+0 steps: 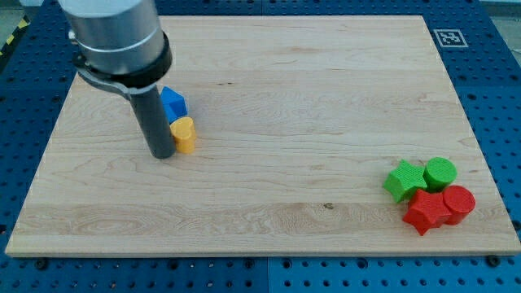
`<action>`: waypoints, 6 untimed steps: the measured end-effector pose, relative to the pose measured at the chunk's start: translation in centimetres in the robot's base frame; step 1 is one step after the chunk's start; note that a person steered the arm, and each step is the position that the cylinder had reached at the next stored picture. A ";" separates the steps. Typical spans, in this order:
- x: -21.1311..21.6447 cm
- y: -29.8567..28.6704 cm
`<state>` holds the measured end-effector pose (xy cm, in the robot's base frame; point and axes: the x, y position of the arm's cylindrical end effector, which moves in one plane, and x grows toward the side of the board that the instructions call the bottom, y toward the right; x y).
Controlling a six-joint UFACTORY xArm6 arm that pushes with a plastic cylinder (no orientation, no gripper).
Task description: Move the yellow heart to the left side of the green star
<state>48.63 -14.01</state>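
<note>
The yellow heart [186, 135] lies on the wooden board [269, 203] at the view's left. My tip [161, 154] stands just to its left, touching or nearly touching it. The rod hides part of the blue blocks [172, 103] above the heart and the other yellow block. The green star [404, 180] lies far off at the view's lower right, in a cluster with a green cylinder [440, 172], a red star [426, 212] and a red cylinder [459, 203].
The board rests on a blue pegboard table [496, 98]. A fiducial marker [449, 37] sits at the board's top right corner.
</note>
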 end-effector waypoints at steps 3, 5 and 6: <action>-0.6 5.2; -2.7 4.8; -5.0 2.0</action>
<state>43.63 -12.03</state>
